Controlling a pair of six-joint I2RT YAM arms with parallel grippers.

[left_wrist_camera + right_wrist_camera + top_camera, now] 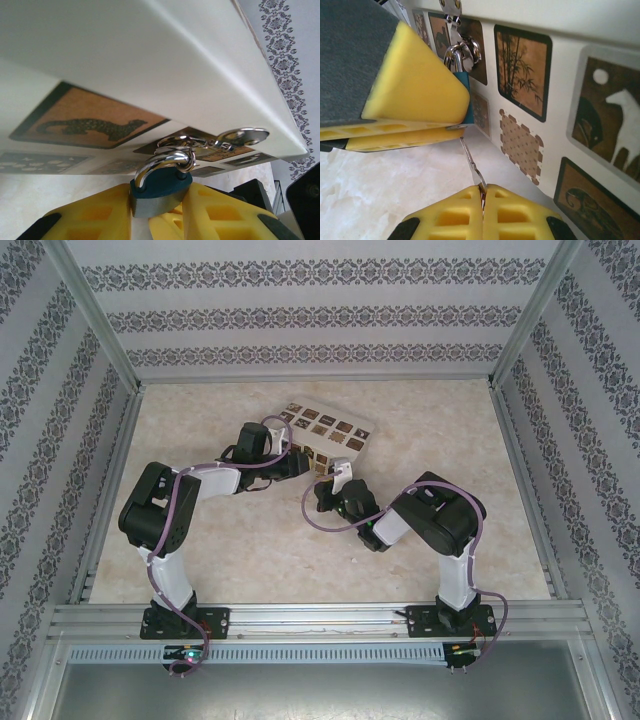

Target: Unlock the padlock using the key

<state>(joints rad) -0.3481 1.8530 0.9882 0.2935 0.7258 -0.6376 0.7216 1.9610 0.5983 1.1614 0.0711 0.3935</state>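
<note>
Padlock (159,186) hangs off the cream box (330,430), toward the tabletop's far edge, pinched in left gripper (159,212). Right gripper (482,210) clamps key (471,162), tip at lock's underside. Insertion step; next likely needs straight push, then twist.

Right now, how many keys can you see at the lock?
1. The key is pinched in the right gripper, blade pointing up at the underside of the padlock, which the left gripper clamps. Others may be hidden behind the grippers.
</note>
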